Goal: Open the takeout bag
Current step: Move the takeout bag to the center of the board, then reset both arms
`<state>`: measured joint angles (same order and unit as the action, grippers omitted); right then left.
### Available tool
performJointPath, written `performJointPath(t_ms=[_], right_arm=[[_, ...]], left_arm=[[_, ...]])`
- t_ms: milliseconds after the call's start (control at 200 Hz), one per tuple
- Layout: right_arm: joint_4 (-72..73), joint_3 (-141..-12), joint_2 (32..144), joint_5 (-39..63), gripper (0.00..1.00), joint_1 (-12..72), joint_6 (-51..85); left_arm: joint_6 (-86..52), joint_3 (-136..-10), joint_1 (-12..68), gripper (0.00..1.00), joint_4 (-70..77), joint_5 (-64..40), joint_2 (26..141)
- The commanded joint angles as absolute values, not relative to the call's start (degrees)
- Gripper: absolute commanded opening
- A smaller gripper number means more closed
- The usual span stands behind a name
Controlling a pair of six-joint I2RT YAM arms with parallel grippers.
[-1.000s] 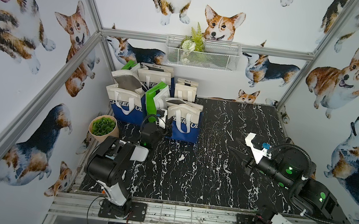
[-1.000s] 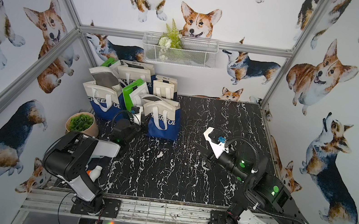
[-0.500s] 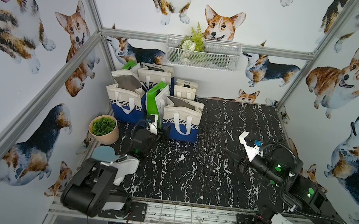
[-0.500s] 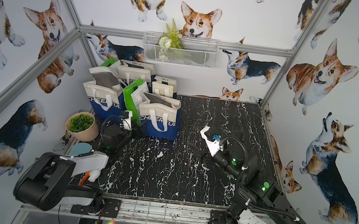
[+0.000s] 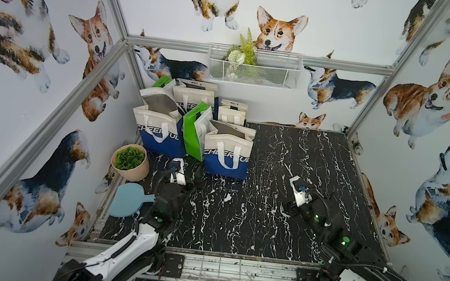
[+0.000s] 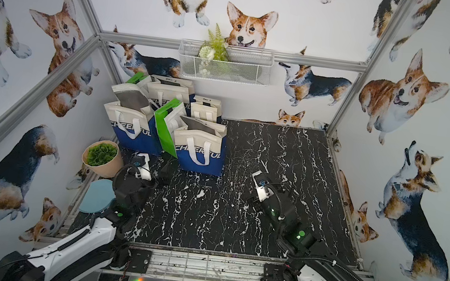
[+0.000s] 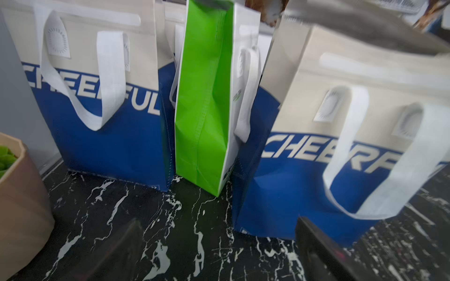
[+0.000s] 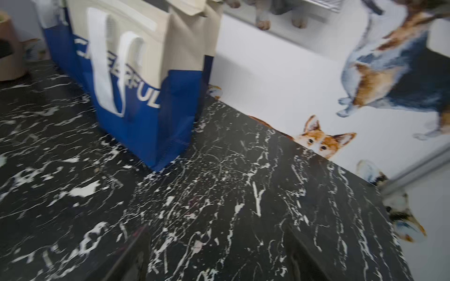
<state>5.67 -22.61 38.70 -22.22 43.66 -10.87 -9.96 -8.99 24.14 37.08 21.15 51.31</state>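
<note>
- A black marble counter (image 5: 265,227) with white veins fills the floor of a cell papered with corgi pictures.
- A cluster of bags (image 5: 189,106) stands crowded in the counter's far left corner, most of them cream above and blue below and printed CHEERFUL.
- The takeout bag (image 5: 227,155) is, by my reading, the front one of that cluster, nearest the arms. It stands upright on the counter with a white handle loop (image 7: 350,136) hanging down its front face. Grey lining shows at its top in both top views, so the mouth looks at least partly spread. How far cannot be told.
- A narrow green bag (image 5: 193,133) stands between it and a second CHEERFUL bag (image 5: 156,134).
- A potted plant (image 5: 129,160) sits near the counter's left edge, apart from the bags.
- The left pincer (image 7: 216,220) sits low over the counter facing the green bag, its fingers spread wide with nothing between them and touching no bag.
- The right pincer (image 8: 216,226) is likewise spread wide and empty, over bare counter to the right of the takeout bag.
- Judged step: neither pincer grips the bag. The next move likely calls for each pincer to rise to the mouth, pinch opposite lips and draw them apart gently, without tipping the bag into its neighbours.
</note>
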Motion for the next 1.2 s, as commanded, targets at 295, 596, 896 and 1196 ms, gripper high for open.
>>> performJointPath(t_ms=[295, 596, 896, 1196], right_arm=[[30.5, -9.1, 42.4, -20.7, 0.84, 25.3, -7.9], [54.4, -6.8, 63.8, -19.2, 0.85, 22.5, -13.6], [66.2, -4.9, 76.4, -6.7, 0.85, 11.8, -8.1], [69.6, -6.0, 82.6, -7.1, 0.87, 9.3, -5.3]], left_arm=[[9.4, -8.8, 27.0, 1.00, 57.6, 28.6, 62.9], [21.6, -14.9, 27.8, 1.00, 81.5, 42.6, 94.5], [16.6, -13.5, 24.3, 0.99, 80.3, 40.1, 93.6], [14.8, -12.8, 22.1, 0.99, 80.4, 36.9, 93.1]])
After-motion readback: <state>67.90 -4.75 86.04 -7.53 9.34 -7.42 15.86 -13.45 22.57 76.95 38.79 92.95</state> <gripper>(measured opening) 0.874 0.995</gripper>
